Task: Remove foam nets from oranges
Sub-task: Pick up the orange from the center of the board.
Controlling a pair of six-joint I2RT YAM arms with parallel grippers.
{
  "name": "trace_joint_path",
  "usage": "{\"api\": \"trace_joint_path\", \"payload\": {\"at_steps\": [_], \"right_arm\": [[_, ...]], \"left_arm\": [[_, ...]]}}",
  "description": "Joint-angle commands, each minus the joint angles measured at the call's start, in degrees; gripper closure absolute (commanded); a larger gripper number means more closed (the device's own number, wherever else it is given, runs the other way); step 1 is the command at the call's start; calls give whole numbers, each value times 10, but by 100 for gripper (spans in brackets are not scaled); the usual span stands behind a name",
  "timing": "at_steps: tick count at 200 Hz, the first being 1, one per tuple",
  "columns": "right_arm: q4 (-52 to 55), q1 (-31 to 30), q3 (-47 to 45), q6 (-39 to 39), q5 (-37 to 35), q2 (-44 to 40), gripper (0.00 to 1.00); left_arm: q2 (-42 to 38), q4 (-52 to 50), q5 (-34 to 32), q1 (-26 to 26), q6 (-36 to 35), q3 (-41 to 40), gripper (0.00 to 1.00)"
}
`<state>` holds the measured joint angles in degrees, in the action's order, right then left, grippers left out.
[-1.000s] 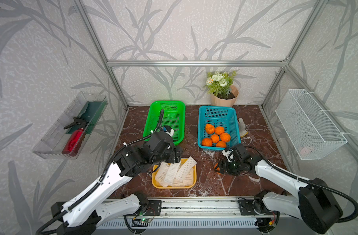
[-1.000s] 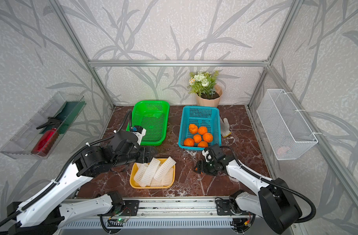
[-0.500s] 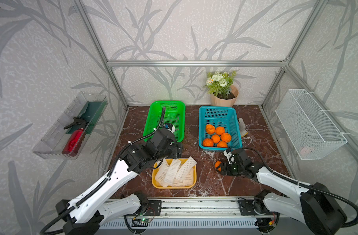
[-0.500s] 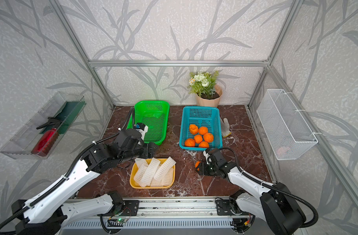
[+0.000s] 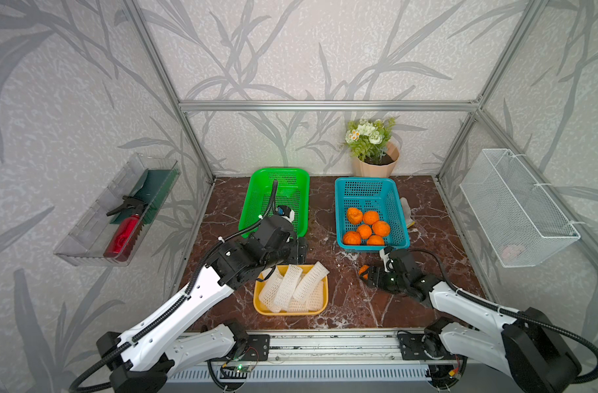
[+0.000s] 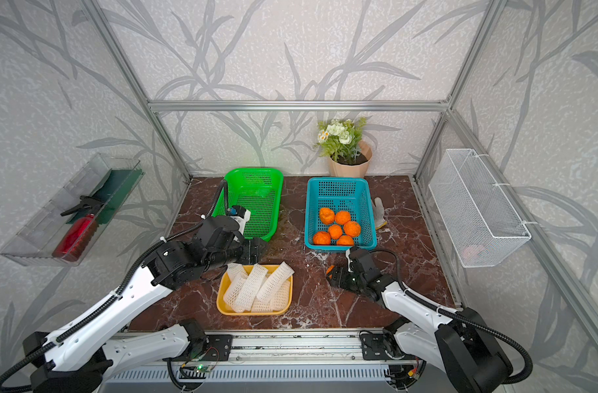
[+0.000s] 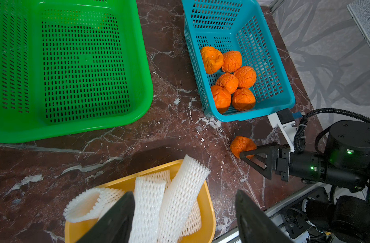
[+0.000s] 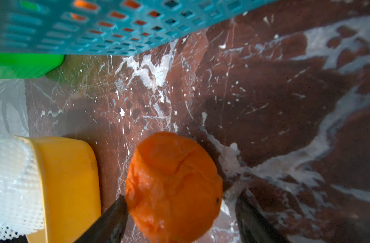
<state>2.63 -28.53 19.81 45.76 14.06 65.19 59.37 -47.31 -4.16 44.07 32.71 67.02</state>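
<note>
Left wrist: blue basket holds oranges; yellow tray, foam nets.

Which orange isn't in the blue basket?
The orange lying on the marble table between the open fingers of the right gripper; the others sit inside the blue basket.

- Right arm lowered toward the table; right claw eased wider, one finger now clear of the loose orange.
- Left claw nudged far-right.
</note>
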Motion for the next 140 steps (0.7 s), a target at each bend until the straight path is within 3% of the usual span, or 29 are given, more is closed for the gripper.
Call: {"api": "trace_joint_path", "payload": {"at_steps": [1, 33, 54, 140], "right_arm": [[-51, 28, 2, 51, -118, 88, 22], [-57, 28, -5, 52, -111, 86, 40], [-34, 28, -8, 34, -99, 51, 46], [249, 28, -28, -10, 30, -201, 50]], "left_arm": [[1, 13, 1, -4, -9, -10, 26], [-7, 14, -5, -5, -7, -27, 26], [-11, 18, -5, -5, -6, -37, 26], [-14, 23, 5, -30, -10, -52, 26]]}}
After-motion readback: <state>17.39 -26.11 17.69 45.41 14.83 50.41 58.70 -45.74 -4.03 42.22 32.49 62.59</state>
